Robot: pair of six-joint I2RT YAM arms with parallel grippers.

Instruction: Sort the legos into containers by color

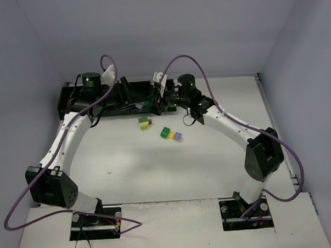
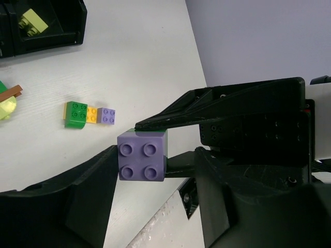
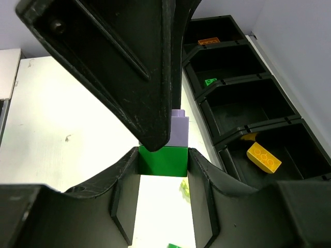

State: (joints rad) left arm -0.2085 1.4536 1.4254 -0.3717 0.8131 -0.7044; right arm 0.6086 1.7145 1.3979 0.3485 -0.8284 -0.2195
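left gripper (image 2: 140,147) closes on a lilac brick (image 2: 142,161), right gripper (image 3: 163,155) clamps a green brick (image 3: 161,164) with a lilac one attached, both near the far bins (image 3: 248,126), which hold a few; loose bricks (image 1: 171,134) lie on the table (image 1: 128,158).

robot lab; plain grey walls (image 1: 150,31), white table (image 1: 151,168)

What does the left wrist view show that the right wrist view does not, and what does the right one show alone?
Only left wrist: the left tool closing on one lilac brick, a loose green-yellow-lilac group on the table, and a lime brick in a bin.
Only right wrist: the right tool gripping a green brick with lilac directly above it; an orange brick, a green piece and a yellow brick in separate bins.
Both: black bins, white table.
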